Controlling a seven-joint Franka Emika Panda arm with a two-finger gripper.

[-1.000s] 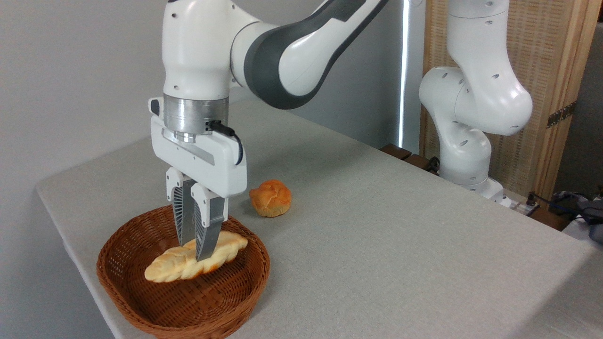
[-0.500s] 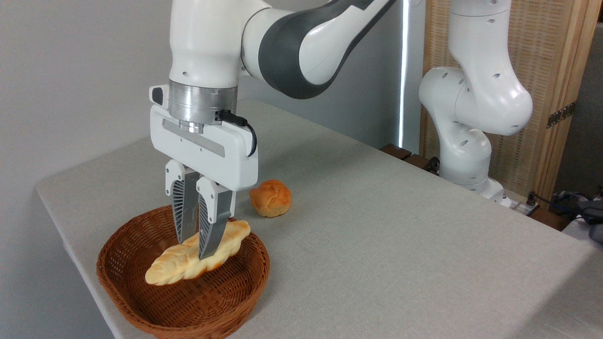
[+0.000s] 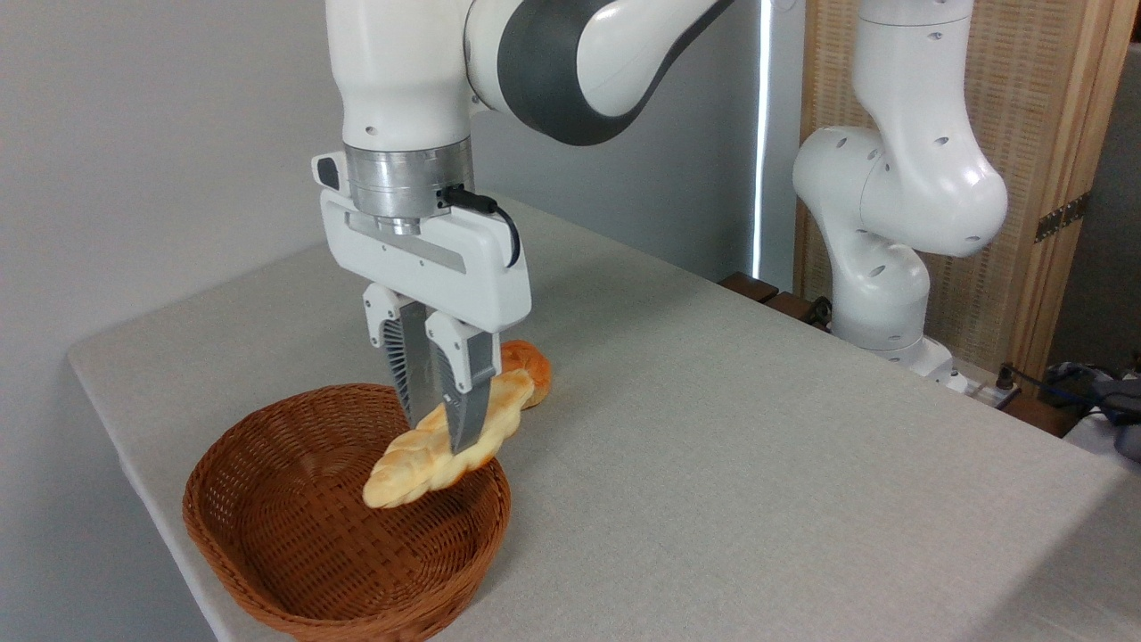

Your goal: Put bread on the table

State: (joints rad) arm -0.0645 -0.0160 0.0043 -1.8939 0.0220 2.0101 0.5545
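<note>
The table (image 3: 713, 464) spread grey across the scene, with the arm's base at about three o'clock. A brown wicker basket (image 3: 267, 535) sat near the table's seven o'clock corner. The gripper (image 3: 439, 432) hung over the basket's one o'clock rim, its fingers clamped on the middle of the bread (image 3: 406, 468). The braided loaf was held clear of the basket floor, tilted, its lower tip toward seven o'clock. A small orange bun (image 3: 533, 366) lay partly hidden behind the loaf's upper end.
</note>
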